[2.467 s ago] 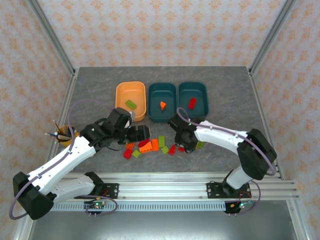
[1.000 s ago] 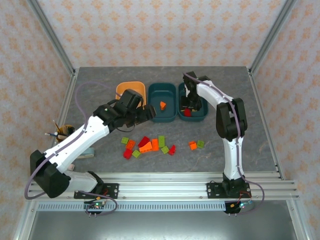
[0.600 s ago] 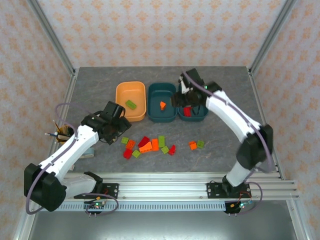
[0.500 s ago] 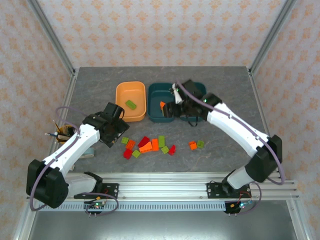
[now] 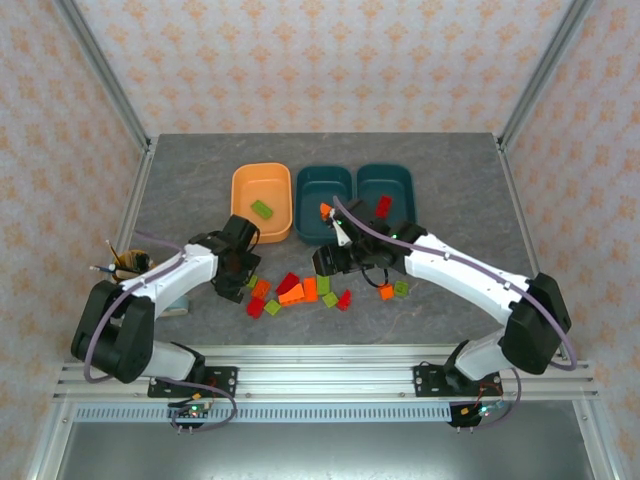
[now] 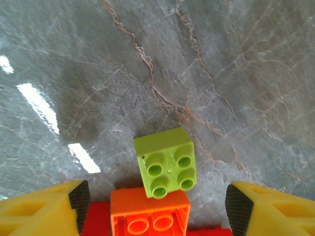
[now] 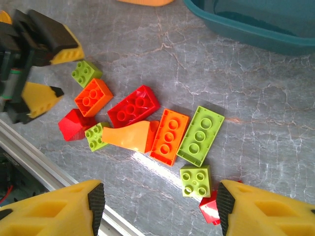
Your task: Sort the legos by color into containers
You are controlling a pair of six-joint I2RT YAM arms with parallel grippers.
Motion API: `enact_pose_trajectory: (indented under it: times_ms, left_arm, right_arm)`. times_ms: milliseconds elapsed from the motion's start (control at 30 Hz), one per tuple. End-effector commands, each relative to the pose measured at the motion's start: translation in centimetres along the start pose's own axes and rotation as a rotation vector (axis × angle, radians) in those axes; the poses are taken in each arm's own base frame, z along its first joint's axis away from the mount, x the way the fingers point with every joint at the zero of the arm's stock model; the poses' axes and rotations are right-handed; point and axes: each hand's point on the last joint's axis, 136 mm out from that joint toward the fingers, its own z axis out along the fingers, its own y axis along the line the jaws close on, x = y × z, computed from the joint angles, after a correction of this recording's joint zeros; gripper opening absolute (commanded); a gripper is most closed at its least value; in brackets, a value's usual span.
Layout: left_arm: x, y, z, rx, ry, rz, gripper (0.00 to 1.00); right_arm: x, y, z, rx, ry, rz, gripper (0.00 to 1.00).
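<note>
The worktop (image 5: 450, 180) carried the orange tub (image 5: 250, 185) with one green brick (image 5: 262, 209), beside two teal tubs (image 5: 325, 185) holding an orange piece (image 5: 325, 210) and a red piece (image 5: 383, 206). Left tool (image 6: 155, 199) hung wide and empty above a lime brick (image 6: 166, 162). Right tool (image 7: 160, 196) was wide too, over the loose legos (image 7: 170, 129) in front of the tubs.

Light orange tub (image 5: 240, 195) holding one lime brick (image 5: 262, 209). Right of it, teal tub (image 5: 325, 185) with orange piece (image 5: 326, 210), then second teal tub (image 5: 398, 185) with red brick (image 5: 383, 205). Loose legos (image 5: 293, 293) clustered just in front.
</note>
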Motion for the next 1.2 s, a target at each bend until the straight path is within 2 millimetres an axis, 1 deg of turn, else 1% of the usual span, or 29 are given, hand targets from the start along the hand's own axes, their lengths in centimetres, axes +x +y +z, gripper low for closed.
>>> enact_pose_trajectory:
  times_ms: [0, 200, 333, 433, 567, 633, 667, 767, 900, 1033, 1067, 1133, 1167]
  left_arm:
    - [-0.2, -0.7, 1.1, 0.008, -0.008, -0.061, 0.74]
    - [-0.4, -1.1, 2.4, -0.01, -0.013, -0.067, 0.65]
    - [-0.5, -0.9, 2.9, -0.035, -0.016, -0.058, 0.52]
    - [-0.5, -0.7, 3.3, -0.051, -0.018, -0.054, 0.45]
    - [-0.6, -0.8, 3.5, -0.054, -0.022, -0.038, 0.35]
    - [-0.8, -1.0, 3.3, -0.045, -0.032, -0.027, 0.3]
    - [-1.0, -1.1, 3.0, -0.04, -0.041, -0.02, 0.29]
    - [-1.5, -1.7, 1.5, -0.027, -0.072, 0.021, 0.27]
    - [-2.3, -2.6, -1.8, -0.022, -0.115, 0.124, 0.27]
    - [-3.4, -4.1, -6.1, -0.002, -0.178, 0.255, 0.27]
    - [-3.6, -4.6, -6.9, 0.004, -0.193, 0.282, 0.27]
    - [-4.2, -6.1, -8.5, 0.019, -0.224, 0.35, 0.27]
    - [-4.4, -6.7, -8.9, 0.012, -0.236, 0.38, 0.27]
  right_arm:
    - [-0.3, 0.4, -0.7, -0.021, -0.035, 0.011, 0.63]
    - [-0.2, 0.4, -0.7, -0.022, -0.034, 0.016, 0.63]
    - [-0.1, 0.2, -0.7, -0.017, -0.032, 0.02, 0.63]
    - [-0.1, 0.2, -0.7, -0.014, -0.033, 0.024, 0.63]
    - [0.0, 0.0, -0.6, -0.009, -0.03, 0.028, 0.63]
    - [0.0, 0.1, -0.7, -0.009, -0.03, 0.029, 0.63]
    - [0.0, 0.0, -0.7, -0.009, -0.032, 0.029, 0.63]
    - [-0.2, 0.1, -1.0, -0.01, -0.042, 0.031, 0.62]
    - [-1.3, 0.2, -2.5, -0.003, -0.102, 0.04, 0.62]
    - [-3.6, 1.4, -4.4, -0.039, -0.193, 0.082, 0.62]
    - [-4.2, 1.6, -4.7, -0.049, -0.212, 0.098, 0.62]
    - [-5.6, 1.9, -5.3, -0.066, -0.256, 0.135, 0.62]
    - [-6.1, 1.7, -5.5, -0.059, -0.275, 0.149, 0.62]
